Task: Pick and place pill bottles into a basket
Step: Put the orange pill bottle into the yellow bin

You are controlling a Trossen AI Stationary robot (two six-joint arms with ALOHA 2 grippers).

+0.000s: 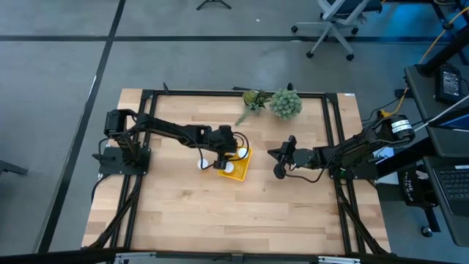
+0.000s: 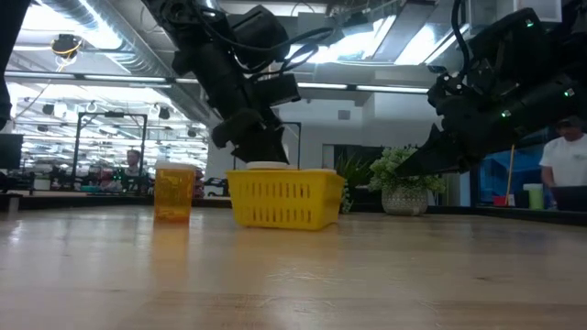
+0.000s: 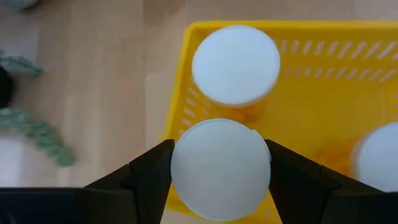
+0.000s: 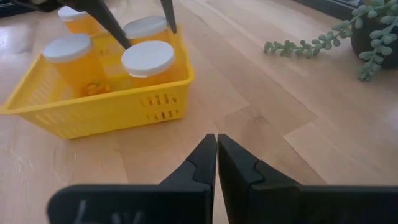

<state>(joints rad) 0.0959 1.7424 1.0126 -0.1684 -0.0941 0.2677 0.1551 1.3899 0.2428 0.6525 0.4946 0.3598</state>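
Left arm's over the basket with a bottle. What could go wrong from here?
The left gripper holds its bottle right at the basket wall; released there, it might catch the rim and tip. It also sits close to a neighbouring bottle and could knock it. Another bottle stands outside.

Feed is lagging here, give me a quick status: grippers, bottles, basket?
Left gripper over basket, jaws around a bottle. Right gripper shut, empty, waiting beside basket. Two other bottles in, one bottle on table outside. Nothing in the way.
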